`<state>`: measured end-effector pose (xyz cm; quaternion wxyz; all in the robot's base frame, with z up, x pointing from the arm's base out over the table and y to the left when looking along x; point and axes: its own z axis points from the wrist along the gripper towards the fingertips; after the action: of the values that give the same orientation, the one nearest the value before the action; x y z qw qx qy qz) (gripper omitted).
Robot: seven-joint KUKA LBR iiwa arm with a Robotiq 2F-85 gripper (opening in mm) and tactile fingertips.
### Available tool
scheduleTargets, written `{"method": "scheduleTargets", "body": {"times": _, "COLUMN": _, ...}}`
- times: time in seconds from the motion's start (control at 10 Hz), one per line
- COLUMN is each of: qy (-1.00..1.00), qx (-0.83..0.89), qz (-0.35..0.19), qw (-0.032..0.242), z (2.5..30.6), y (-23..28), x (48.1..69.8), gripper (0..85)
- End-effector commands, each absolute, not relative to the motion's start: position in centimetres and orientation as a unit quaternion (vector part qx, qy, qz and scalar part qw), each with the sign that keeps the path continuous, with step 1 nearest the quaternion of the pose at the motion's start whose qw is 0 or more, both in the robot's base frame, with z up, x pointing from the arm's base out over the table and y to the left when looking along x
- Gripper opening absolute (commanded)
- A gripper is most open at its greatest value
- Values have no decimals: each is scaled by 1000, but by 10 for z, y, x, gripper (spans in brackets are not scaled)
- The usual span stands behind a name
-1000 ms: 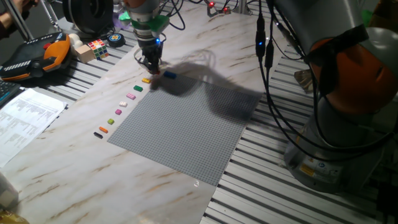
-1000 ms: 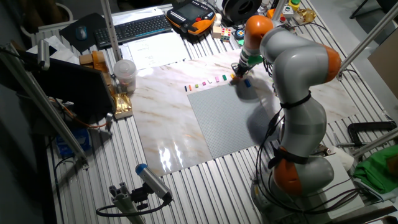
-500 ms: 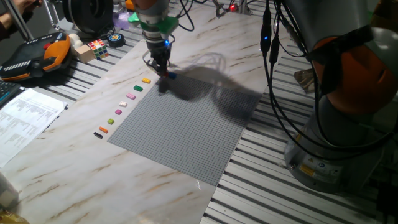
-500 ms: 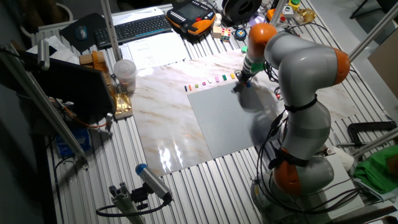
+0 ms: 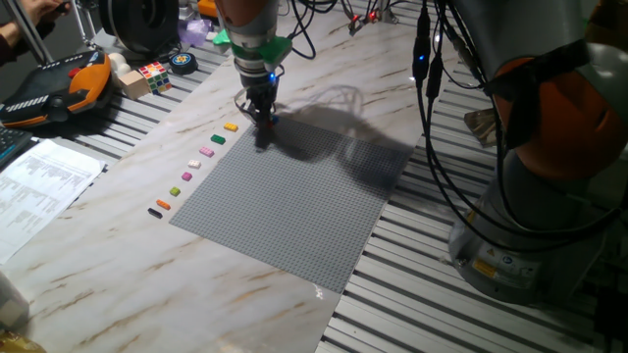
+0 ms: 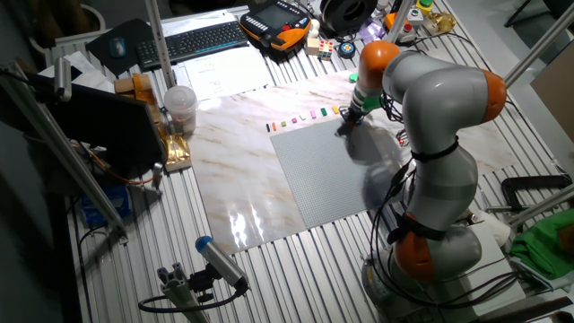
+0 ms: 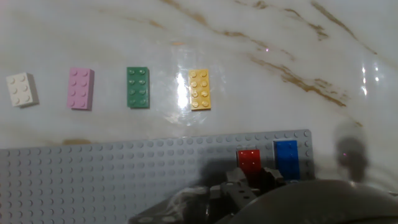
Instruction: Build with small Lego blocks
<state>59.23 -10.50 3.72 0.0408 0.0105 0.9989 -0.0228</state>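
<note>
My gripper is low over the far corner of the grey baseplate. In the hand view its jaws stand shut on a red block, which sits on the plate right beside a blue block. On the marble just off the plate's edge lie a yellow block, a green block, a pink block and a white block. The row continues with purple, orange and black blocks.
A Rubik's cube and an orange teach pendant lie at the table's far left, with papers nearer. The arm's own base stands to the right. A keyboard and a plastic cup sit beyond the marble.
The gripper has moved right from the marble beside the yellow block onto the baseplate's corner, bringing the red block up against the blue one. The row of loose blocks has not moved.
</note>
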Motion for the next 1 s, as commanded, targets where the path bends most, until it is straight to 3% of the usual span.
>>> {"method": "scheduleTargets", "body": {"times": 0.0, "qy": 999, "qx": 10, "qz": -23, "qw": 42, "z": 36, "y": -105, "x": 593, "gripper": 7}}
{"method": "scheduleTargets", "body": {"times": 0.9, "qy": 999, "qx": 9, "qz": -21, "qw": 43, "z": 29, "y": -105, "x": 596, "gripper": 7}}
